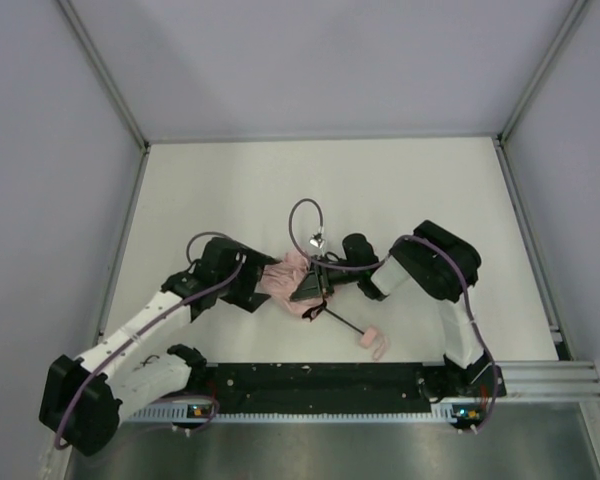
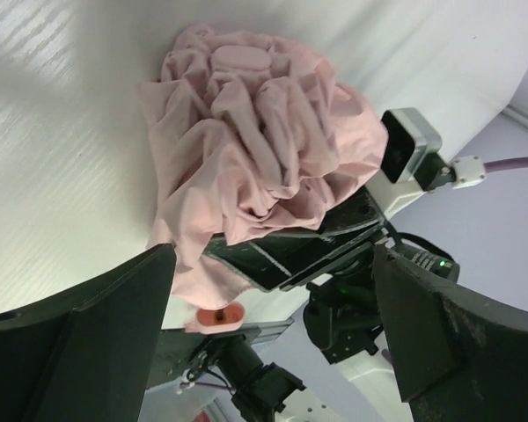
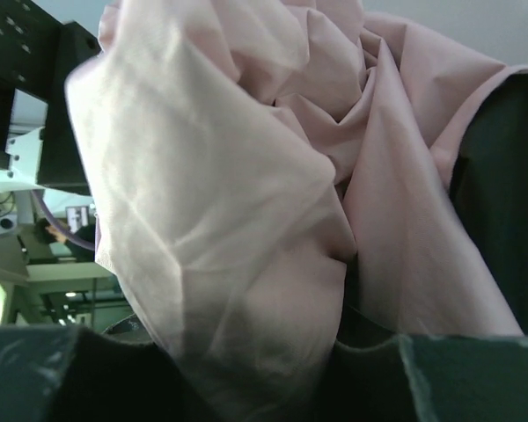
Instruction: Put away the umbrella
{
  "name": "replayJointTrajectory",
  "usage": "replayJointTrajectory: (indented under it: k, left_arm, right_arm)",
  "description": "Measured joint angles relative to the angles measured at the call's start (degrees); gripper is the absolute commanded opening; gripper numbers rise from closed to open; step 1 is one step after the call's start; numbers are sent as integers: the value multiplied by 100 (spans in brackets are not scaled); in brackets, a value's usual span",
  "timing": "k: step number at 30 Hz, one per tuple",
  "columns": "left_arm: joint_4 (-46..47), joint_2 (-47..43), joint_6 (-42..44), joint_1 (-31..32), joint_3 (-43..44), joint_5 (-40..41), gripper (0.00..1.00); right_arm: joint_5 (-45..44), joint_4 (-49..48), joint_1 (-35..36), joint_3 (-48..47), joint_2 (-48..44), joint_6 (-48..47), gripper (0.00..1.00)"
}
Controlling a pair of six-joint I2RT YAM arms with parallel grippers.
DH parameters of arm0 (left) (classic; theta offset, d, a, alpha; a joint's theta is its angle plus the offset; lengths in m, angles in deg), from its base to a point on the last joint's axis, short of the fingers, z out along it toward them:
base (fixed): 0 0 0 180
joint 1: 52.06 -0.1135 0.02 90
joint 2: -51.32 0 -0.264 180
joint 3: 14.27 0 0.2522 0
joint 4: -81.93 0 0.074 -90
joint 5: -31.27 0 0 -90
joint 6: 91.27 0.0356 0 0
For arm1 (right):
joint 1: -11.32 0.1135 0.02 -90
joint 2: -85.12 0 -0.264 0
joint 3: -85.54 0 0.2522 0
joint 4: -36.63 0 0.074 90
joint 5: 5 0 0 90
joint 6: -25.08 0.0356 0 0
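Note:
The umbrella lies collapsed mid-table, its pale pink fabric bunched in a crumpled ball. Its thin black shaft runs toward the near edge and ends at the small pink handle; the handle's end also shows in the left wrist view. My right gripper comes in from the right and is shut on the fabric, which fills its wrist view. My left gripper stands wide open just left of the bundle, its fingers apart from the cloth and holding nothing.
Grey walls with metal rails enclose the white table. A black base bar runs along the near edge below the handle. A purple cable loops over the right wrist.

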State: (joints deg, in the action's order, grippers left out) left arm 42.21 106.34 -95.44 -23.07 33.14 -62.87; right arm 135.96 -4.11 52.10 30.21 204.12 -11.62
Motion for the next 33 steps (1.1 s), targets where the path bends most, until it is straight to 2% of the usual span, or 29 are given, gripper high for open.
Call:
replayJointTrajectory:
  k: [5,11,13,19,21,22,23,28,30,33]
  left_arm:
    - [411,400,31,0,-251,-299,98]
    - [1346,1764,332,0,-295,-439,98]
    - [1554,2079,385,-9,-271,-525,95]
    - [1856,2568,660,35,-42,-527,43]
    - [1908,2586,752,68,-94,-463,14]
    - [1932,2564,776,76,-129,-448,4]
    - [1967,2529,800,79,-164,-431,0]
    - [2046,2343,835,79,-247,-232,0]
    - [1971,2306,837,81,-247,-142,0]
    - [1676,2269,815,81,-175,-81,0]
  right_arm:
    - [238,-116,-85,-101,166,343,0]
    - [391,-308,-127,-166,297,634,0]
    - [409,-330,-136,-168,308,673,0]
    - [498,-350,-170,-177,313,758,0]
    - [531,-214,-190,-214,310,708,2]
    - [533,-55,-192,-247,286,636,8]
    - [533,144,-192,-286,240,560,13]
    - [249,2173,-155,-785,-326,-232,53]
    - [-221,3285,-140,-1069,-671,-667,71]
    - [-1045,4417,-155,-1281,-1294,-1364,82]
